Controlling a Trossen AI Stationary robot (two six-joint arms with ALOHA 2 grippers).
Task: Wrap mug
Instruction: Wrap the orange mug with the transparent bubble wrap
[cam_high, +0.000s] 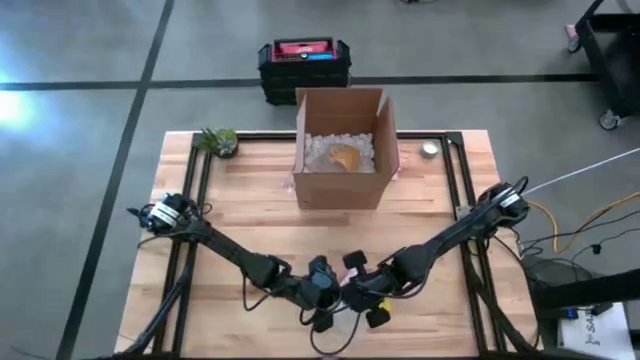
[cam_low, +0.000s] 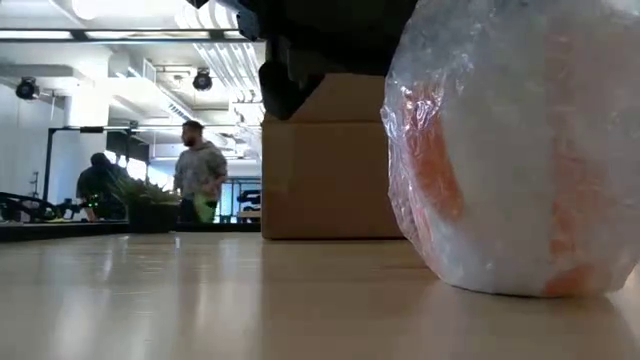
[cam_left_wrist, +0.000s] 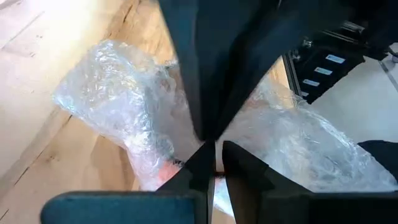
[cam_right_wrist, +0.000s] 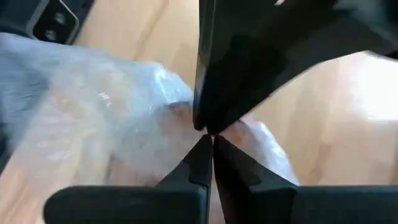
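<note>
An orange mug (cam_low: 440, 170) wrapped in clear bubble wrap (cam_low: 540, 120) rests by its underside on the wooden table (cam_high: 250, 220), near the front edge at the middle. Both grippers meet tip to tip just above it. My left gripper (cam_left_wrist: 216, 163) comes in from the table's left and is shut on the wrap. My right gripper (cam_right_wrist: 211, 149) comes in from the right and is also shut at the wrap. In the high view the arms hide most of the bundle (cam_high: 348, 284). My left gripper pinches a bit of the bubble wrap (cam_left_wrist: 217, 177) between its two fingertips, on the bundle's upper side, slanting down from the table's left. The bundle stays on the table. My right gripper has its fingers closed together on the wrap's upper side (cam_right_wrist: 186, 124), slanting down from the right; its own fingers hide the pinched spot.
An open cardboard box (cam_high: 340, 150) with white filler and a wrapped brown item stands at the table's far middle. A small plant (cam_high: 220, 140) sits at the far left, a small round object (cam_high: 430, 150) at the far right. People stand in the room behind (cam_low: 200, 170).
</note>
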